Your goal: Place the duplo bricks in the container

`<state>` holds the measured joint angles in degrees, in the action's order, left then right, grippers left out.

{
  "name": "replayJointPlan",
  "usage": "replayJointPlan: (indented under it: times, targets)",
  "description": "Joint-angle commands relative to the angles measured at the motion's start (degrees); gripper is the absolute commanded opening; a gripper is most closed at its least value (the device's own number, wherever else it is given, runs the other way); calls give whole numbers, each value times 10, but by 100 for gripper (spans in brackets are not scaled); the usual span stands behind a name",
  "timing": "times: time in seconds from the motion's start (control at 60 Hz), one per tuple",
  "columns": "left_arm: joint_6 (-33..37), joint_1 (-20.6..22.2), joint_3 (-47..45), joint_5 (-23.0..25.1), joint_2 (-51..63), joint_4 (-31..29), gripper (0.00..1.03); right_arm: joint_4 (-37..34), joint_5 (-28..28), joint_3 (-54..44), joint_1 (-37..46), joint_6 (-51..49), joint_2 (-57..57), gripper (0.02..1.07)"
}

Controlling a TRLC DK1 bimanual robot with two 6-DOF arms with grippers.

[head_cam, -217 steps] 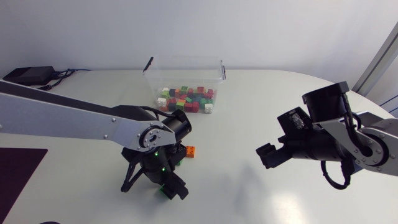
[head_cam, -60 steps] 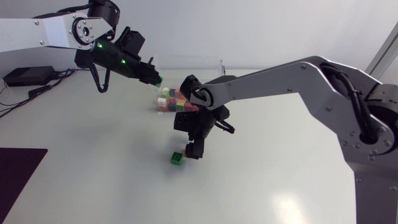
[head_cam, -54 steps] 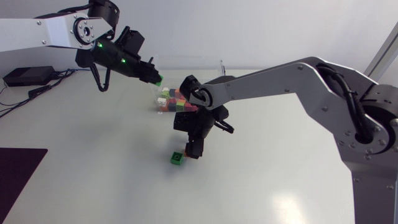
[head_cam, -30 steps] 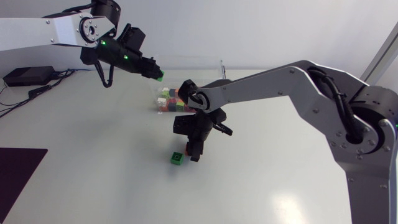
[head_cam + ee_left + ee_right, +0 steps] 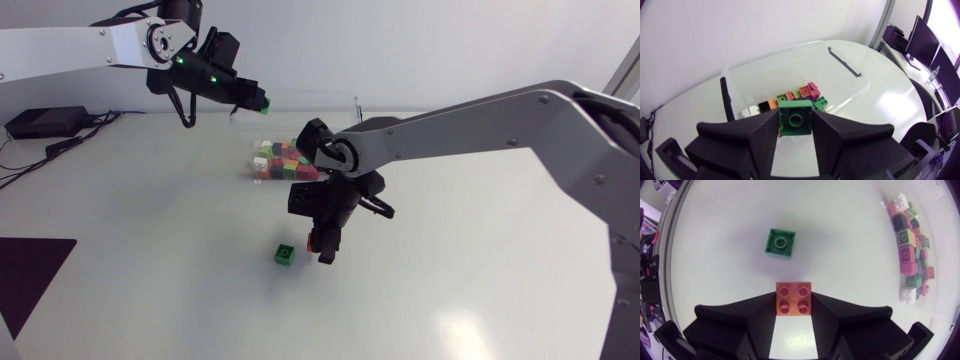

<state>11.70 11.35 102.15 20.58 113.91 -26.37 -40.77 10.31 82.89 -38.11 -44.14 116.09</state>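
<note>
Our left arm (image 5: 80, 45) comes in high over the table (image 5: 150, 250), and its left jaws are closed on a bright green brick (image 5: 266, 103), pinched from 2 sides between the 2 black fingers. In the left wrist view this bright green brick (image 5: 795, 121) shows 1 round socket on its face and sits above the near wall of the clear container (image 5: 765, 70). The container (image 5: 355, 108) stands at the far middle of the table, with a heap of mixed bricks (image 5: 288, 160) on its floor: red, pink, green, orange, white and black ones (image 5: 800, 95).

Our right arm (image 5: 470, 125) reaches past the middle of the table, on the near side of the container. Its right jaws grip an orange brick (image 5: 312, 243), 4 studs facing the wrist camera (image 5: 793, 298), held from both sides. A dark green brick (image 5: 285, 255) lies loose on the table just beside these jaws; in the right wrist view it (image 5: 780, 242) is ahead of the orange brick and apart from it. The orange brick is low over the table.
</note>
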Motion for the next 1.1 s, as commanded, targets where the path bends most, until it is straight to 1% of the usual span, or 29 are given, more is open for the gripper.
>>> replayJointPlan:
  times: [0.0,0.233,0.433,0.45,0.517,0.633,0.733,0.833,0.867,0.9,0.95,1.017,1.083]
  targets:
    - [-18,1,31,3,27,6,30,-10,4,-25,-4,9,-30,33]
    - [-30,10,97,1,60,-7,30,-7,12,-64,-1,10,-79,33]
    - [-32,19,149,-15,90,-29,31,-5,18,-88,9,15,-115,33]
    - [-32,20,153,-17,92,-32,32,-4,19,-90,10,15,-119,33]
    - [-33,24,159,-18,95,-33,43,-4,22,-98,13,14,-130,33]
    - [-34,30,164,-20,99,-33,46,-1,22,-111,19,14,-144,33]
    - [-36,36,172,-27,107,-32,59,5,23,-121,25,14,-151,33]
    - [-39,40,173,-28,108,-30,60,8,27,-130,30,14,-160,33]
    - [-41,42,173,-28,108,-29,65,10,27,-134,32,14,-164,33]
    - [-43,43,173,-32,108,-26,66,11,30,-137,33,14,-168,33]
    - [-48,45,169,-33,108,-12,68,12,32,-142,36,14,-173,33]
    - [-52,46,166,-35,108,10,75,14,33,-149,37,14,-178,33]
    - [-56,48,166,-40,110,22,75,16,34,-155,37,14,-184,33]
